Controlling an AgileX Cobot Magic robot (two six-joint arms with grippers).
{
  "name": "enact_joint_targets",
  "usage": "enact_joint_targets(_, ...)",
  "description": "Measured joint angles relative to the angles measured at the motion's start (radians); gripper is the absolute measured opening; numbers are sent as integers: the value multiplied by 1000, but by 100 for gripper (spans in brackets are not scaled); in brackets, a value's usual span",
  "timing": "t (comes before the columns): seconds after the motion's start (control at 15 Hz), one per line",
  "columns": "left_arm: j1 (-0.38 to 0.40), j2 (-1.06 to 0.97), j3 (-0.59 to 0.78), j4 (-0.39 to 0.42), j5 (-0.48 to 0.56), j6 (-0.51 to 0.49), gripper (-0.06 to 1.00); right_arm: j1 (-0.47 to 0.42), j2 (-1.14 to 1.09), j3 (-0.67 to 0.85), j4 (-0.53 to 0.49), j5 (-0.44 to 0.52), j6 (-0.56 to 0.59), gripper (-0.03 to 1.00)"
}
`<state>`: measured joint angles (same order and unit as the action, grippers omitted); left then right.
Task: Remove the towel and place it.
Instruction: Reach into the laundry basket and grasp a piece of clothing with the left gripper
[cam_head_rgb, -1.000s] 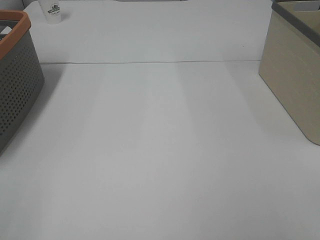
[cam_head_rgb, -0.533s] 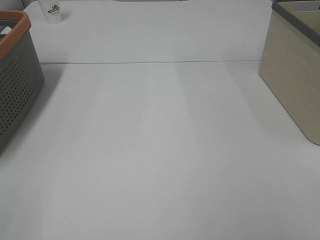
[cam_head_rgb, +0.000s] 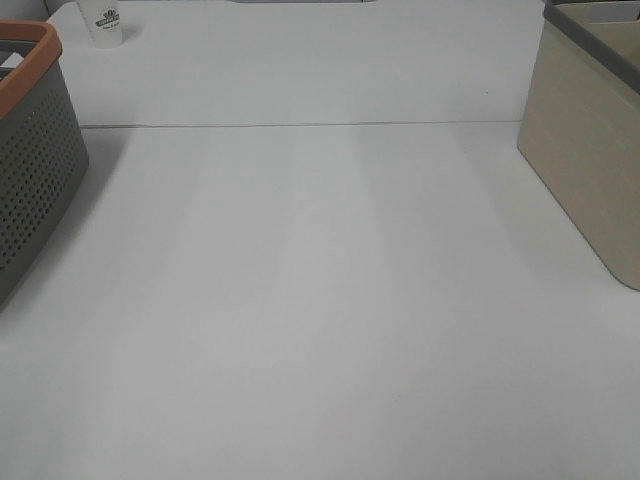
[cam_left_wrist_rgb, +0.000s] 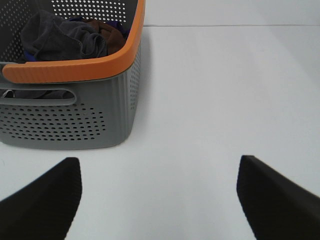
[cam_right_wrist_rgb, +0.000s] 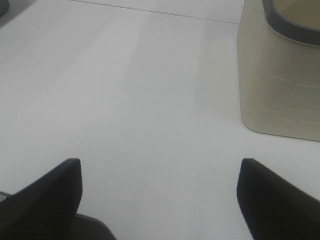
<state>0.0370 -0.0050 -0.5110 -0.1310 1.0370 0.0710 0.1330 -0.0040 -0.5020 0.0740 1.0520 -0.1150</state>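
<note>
From the high camera, a grey perforated basket with an orange rim is seen at the left edge of the white table, cut off by the frame so that its contents are hidden. At the right edge a beige bin with a dark grey rim is set, its inside also out of sight. A white cup with a dark printed mark is placed at the far left, beyond the basket. A thin seam is drawn across the table from left to right, on the far side. The broad middle between the two containers is taken up by bare table top.

In the left wrist view the basket is shown from close by, and the towel is found inside it, bunched up in dark grey folds below the orange rim. A brown cloth is tucked just beside the towel, touching it. The left gripper is held short of the basket, apart from it, with its jaws spread wide over bare table.

In the right wrist view the bin is seen ahead, its interior largely hidden. The right gripper is likewise held with jaws spread wide, and only table top is framed between its fingers.
</note>
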Motion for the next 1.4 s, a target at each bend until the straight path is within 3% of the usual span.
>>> enact_joint_targets(1.4, 0, 0, 0, 0, 0, 0, 79, 0, 0, 0, 0, 0, 0, 82)
